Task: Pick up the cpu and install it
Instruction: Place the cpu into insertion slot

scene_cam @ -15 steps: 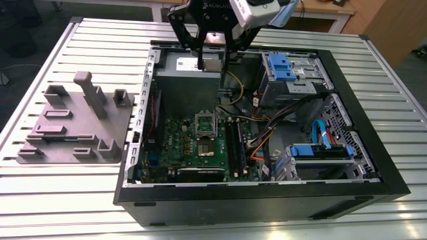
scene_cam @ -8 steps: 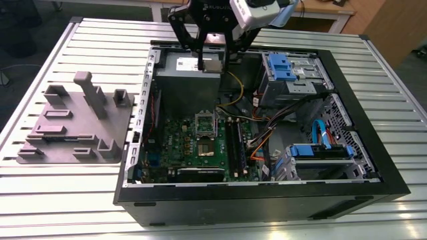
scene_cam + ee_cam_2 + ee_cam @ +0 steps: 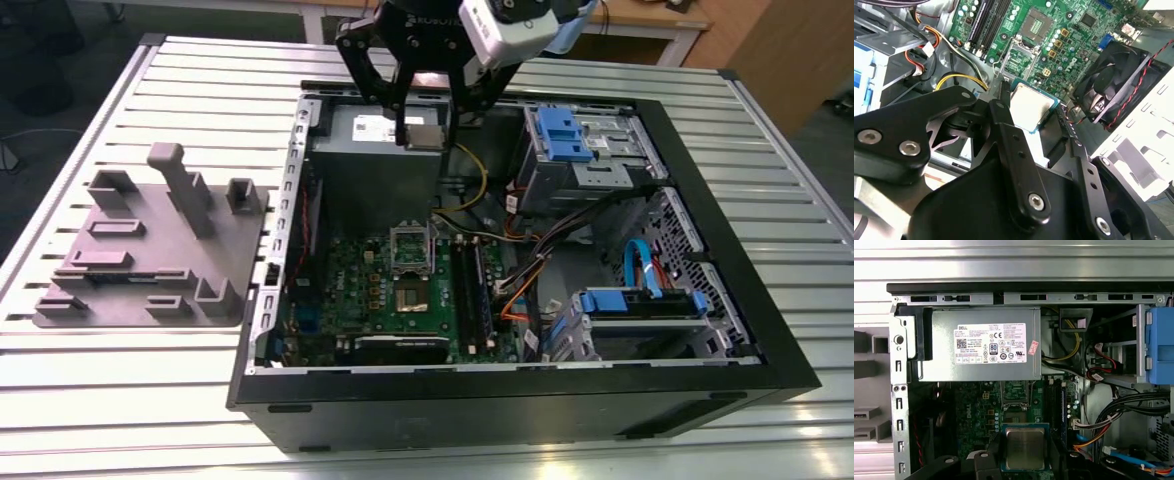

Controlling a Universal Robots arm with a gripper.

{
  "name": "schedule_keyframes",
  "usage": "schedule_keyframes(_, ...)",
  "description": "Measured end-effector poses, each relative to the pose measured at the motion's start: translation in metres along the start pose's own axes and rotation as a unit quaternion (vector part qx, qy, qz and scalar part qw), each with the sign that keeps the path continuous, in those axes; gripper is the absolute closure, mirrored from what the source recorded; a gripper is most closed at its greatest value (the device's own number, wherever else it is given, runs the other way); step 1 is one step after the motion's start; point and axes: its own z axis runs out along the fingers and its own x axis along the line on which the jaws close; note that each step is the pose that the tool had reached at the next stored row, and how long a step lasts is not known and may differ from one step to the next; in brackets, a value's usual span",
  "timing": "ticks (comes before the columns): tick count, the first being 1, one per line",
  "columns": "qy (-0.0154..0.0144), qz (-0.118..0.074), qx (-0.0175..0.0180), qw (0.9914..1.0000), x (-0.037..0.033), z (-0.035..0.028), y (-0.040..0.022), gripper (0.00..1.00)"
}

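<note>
In gripper (image 3: 1033,104), clamped shut on both edges: cpu (image 3: 1030,107), flat, metal top up, just above power supply (image 3: 360,160). Socket (image 3: 407,292) lower in exterior view, well apart.

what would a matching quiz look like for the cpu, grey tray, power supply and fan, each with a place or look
1 cpu
2 grey tray
3 power supply
4 fan

a black, with curved blades
b on the table, outside the case
c held in the gripper
d metal box with a white label

Pairs: 1c, 2b, 3d, 4a
</note>
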Motion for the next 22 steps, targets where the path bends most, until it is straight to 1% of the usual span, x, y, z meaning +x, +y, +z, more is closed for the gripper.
schedule_keyframes(14,-0.0001,0.000,-0.0001,1.00000,0.0008,0.0007,-0.0001,0.53)
schedule_keyframes(16,-0.0001,0.000,-0.0003,1.00000,0.0015,0.0023,-0.0001,0.53)
schedule_keyframes(17,0.0003,0.000,-0.0001,1.00000,0.0015,0.0035,-0.0003,0.53)
schedule_keyframes(18,0.0009,0.000,0.0000,1.00000,0.0015,0.0046,-0.0014,0.53)
schedule_keyframes(20,0.0016,0.000,-0.0002,1.00000,0.0014,0.0077,-0.0064,0.53)
schedule_keyframes(22,0.0025,0.000,-0.0002,1.00000,0.0013,0.0115,-0.0088,0.53)
